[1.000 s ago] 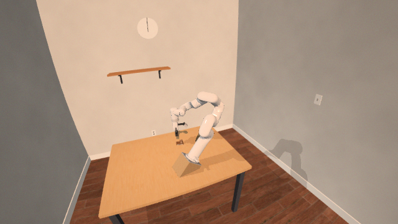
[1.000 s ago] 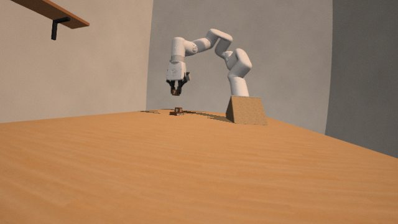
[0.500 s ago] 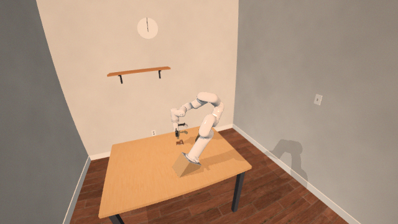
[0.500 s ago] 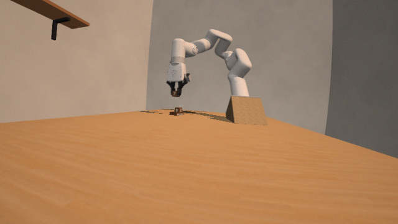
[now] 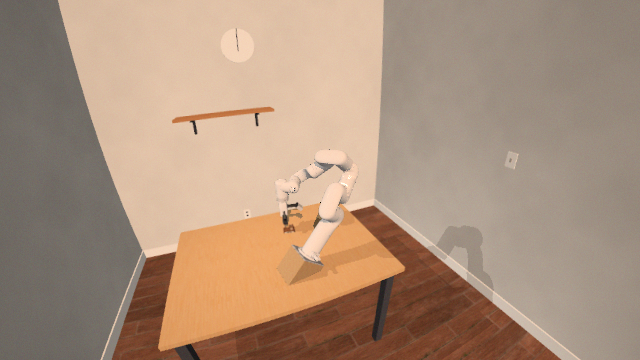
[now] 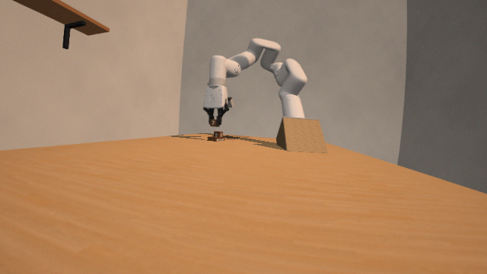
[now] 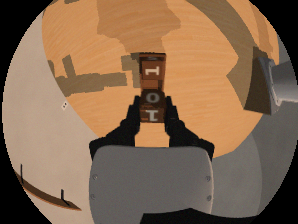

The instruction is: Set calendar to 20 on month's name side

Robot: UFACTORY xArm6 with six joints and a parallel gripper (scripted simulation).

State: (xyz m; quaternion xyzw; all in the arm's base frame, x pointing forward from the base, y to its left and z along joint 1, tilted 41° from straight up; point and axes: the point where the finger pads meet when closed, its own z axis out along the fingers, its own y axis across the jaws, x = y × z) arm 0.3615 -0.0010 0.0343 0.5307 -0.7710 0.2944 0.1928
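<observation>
Plain room, wall clock (image 5: 237, 45), wooden shelf (image 5: 223, 115) (image 6: 61, 14) (image 7: 45, 195), plank floor (image 5: 430, 300)

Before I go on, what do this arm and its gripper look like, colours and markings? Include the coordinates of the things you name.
The arm (image 5: 330, 200) (image 6: 293, 78) is glossy white, with rounded tubular segments and a grey band near the wrist. The gripper (image 5: 293, 214) (image 6: 214, 121) (image 7: 152, 103) has a white housing with small dark marks, grey from the wrist view with small screws, and two black, angular linked fingers. No legible lettering or loose cable shows.
</observation>
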